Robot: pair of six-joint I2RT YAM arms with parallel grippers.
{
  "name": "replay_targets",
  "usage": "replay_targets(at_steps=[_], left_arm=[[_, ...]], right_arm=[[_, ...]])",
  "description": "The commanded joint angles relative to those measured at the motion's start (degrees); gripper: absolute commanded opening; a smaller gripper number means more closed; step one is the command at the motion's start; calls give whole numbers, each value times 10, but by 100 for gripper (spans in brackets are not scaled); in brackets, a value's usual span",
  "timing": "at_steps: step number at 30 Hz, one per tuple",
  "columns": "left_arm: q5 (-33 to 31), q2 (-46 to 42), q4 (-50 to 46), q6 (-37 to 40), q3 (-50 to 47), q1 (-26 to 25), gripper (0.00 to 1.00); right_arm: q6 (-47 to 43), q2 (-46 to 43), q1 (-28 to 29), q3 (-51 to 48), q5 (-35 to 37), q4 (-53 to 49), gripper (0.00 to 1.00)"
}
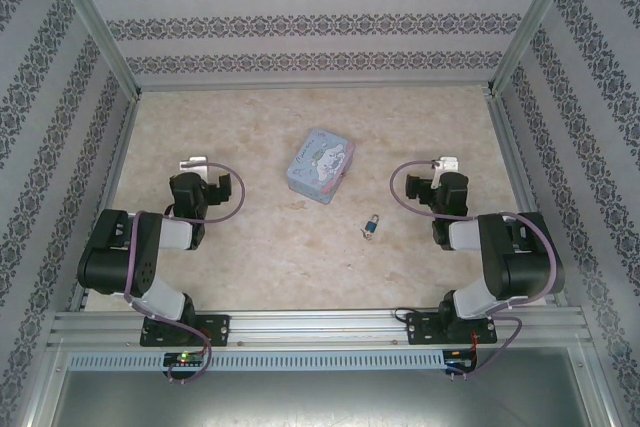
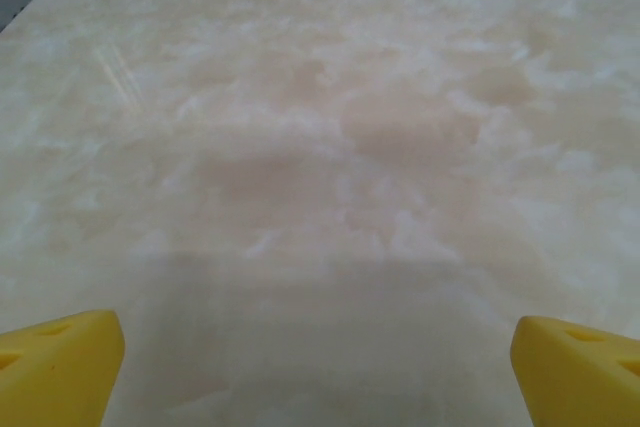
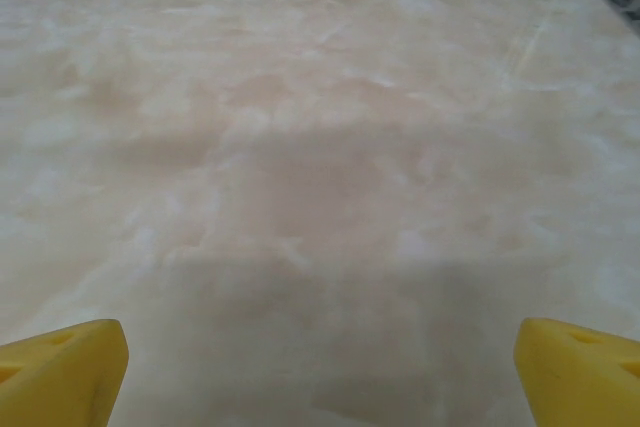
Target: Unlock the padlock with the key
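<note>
Marbled cream surfacing covers the tabletop [image 1: 250,257], and it looks smooth, so anything nudged is likely to skate rather than stay put. The pale blue tin [image 1: 322,165] sits just beyond the centre, near enough that a wide approach could bump it. The padlock [image 1: 372,224] lies on the tabletop between the arms, nearer the right one, in front of the tin and apart from it. Being so small, it may spin away under a one-sided pinch. The key [image 1: 363,234] seems to lie right beside it, too small to tell whether they touch. Thin and flat, it could be pressed down instead of lifted, or grabbed together with the lock.

The left arm [image 1: 130,257] and right arm [image 1: 510,257] are folded back near their bases, wrists aimed at the far wall. The left claw [image 1: 192,163] and right claw [image 1: 447,163] are each spread wide and hold nothing, with yellow fingertips [image 2: 60,367] over bare tabletop.
</note>
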Motion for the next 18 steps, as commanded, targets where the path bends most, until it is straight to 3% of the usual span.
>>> replay_targets(at_steps=[1,7,11,14,18], left_arm=[[30,1,6,5,13,10,99],[33,2,6,4,15,13,100],[34,2,7,4,14,13,100],[33,2,6,4,14,13,99],[34,2,5,4,14,13,99]], right_arm=[[-5,1,-8,20,-44,69,98],[-8,-7,-9,23,-42,44,98],[-29,-11,28,2,35,84,98],[-12,-9,-1,22,-29,47,98],[-13,-9,-1,21,-29,47,98]])
